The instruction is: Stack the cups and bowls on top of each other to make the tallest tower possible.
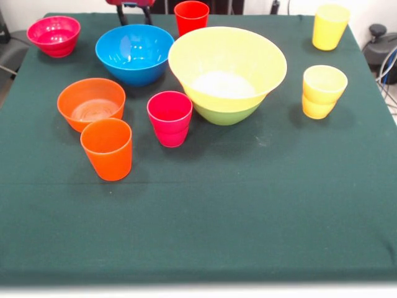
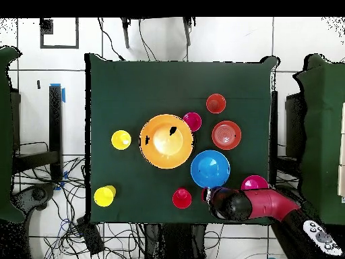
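A very large yellow bowl (image 1: 227, 68) (image 2: 166, 141) sits nested in a green bowl (image 1: 226, 115), forming a low tower mid-table. Standing apart on the cloth are a blue bowl (image 1: 134, 53) (image 2: 210, 168), an orange bowl (image 1: 91, 102) (image 2: 226, 135) and a magenta bowl (image 1: 56, 35) (image 2: 254, 183). The cups stand singly: orange (image 1: 107, 149) (image 2: 215, 103), magenta (image 1: 169, 118) (image 2: 192, 121), red (image 1: 191, 17) (image 2: 182, 197), yellow (image 1: 329, 26) (image 2: 104, 195). Another yellow cup (image 1: 322, 91) (image 2: 121, 139) seems to sit in a second one. My gripper (image 1: 135, 22) (image 2: 207, 195) hovers open and empty at the robot's edge, behind the blue bowl.
The table carries a dark green cloth (image 1: 205, 217). The red arm (image 2: 266, 202) lies along the table's robot-side edge, next to the magenta bowl. Cables and equipment lie on the floor around the table.
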Controlling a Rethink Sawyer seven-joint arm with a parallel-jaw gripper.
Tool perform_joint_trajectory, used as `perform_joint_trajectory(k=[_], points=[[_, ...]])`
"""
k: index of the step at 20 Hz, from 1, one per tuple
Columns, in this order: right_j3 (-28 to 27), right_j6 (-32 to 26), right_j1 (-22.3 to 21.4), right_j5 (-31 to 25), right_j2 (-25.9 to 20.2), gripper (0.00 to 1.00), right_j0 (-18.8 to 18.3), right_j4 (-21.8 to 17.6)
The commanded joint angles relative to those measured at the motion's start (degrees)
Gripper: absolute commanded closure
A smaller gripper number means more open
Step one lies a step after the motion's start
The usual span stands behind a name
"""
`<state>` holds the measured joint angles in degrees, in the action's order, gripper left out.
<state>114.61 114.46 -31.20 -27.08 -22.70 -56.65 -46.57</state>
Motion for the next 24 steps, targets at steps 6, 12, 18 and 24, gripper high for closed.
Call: perform_joint_trajectory(k=[6, 12, 18, 24], points=[[-7.07, -3.77, 4.93, 4.68, 0.18, 0.00, 0.50, -6.14], [-5.51, -3.50, 3.52, 4.20, -0.47, 0.00, -0.81, -5.34], [-1.07, 6.42, -2.42, 8.21, 3.70, 0.00, 0.26, -2.73], [5.72, 18.87, -8.62, 11.68, 12.78, 0.00, 4.51, 5.09]])
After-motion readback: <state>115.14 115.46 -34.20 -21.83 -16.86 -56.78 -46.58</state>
